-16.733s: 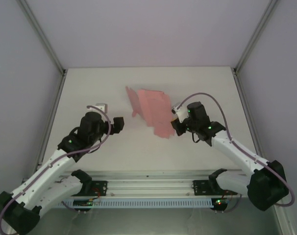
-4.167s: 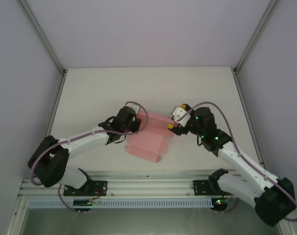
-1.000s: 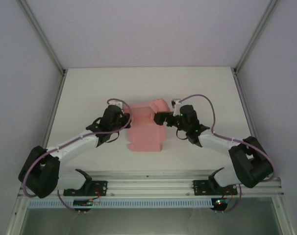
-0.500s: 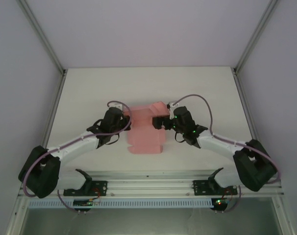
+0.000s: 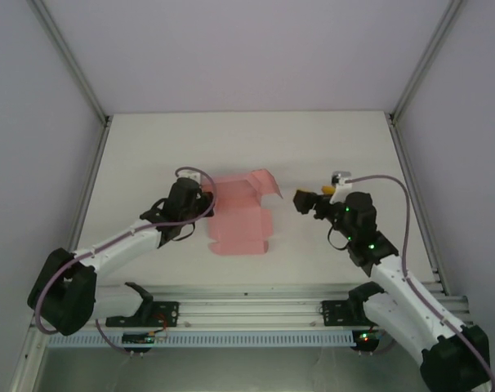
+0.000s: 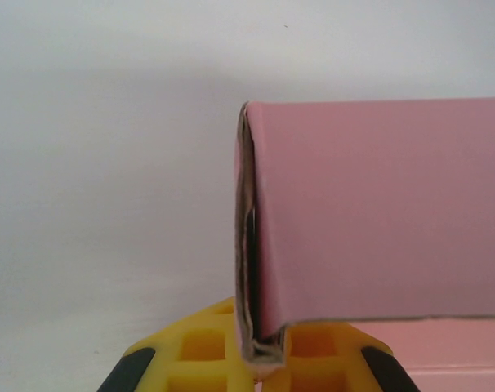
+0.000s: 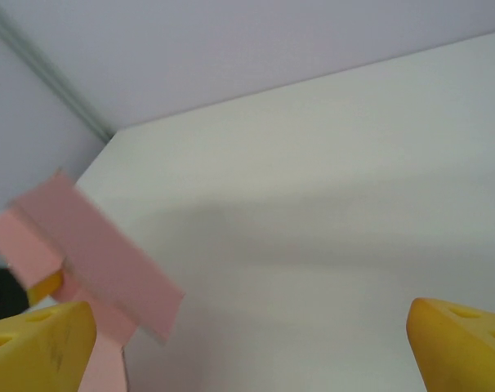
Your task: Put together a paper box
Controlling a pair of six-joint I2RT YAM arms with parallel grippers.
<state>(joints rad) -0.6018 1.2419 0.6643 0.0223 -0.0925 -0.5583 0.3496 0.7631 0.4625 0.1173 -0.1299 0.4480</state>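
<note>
- Right claw (image 5: 300, 201) has drawn back from the box (image 5: 239, 220) since half a second ago. It now hangs just to the box's right, clear of the card. Meanwhile the left arm and box have kept their place.
- Left claw (image 5: 203, 202): pinched tight on the box's left edge. In its wrist view the yellow waffle-grid pads (image 6: 190, 351) clamp a doubled fold of card, whose cut edge shows brownish and a little crumpled.
- Box: thin matte pink card, a die-cut sheet partly folded. It lies near the middle of the smooth white table (image 5: 149, 147), its far part folded upward.
- Right claw: jaws spread wide, with nothing between the smooth yellow fingertips (image 7: 464, 343). From its wrist view the box sits off to the left, too blurred to tell which flap faces it.
</note>
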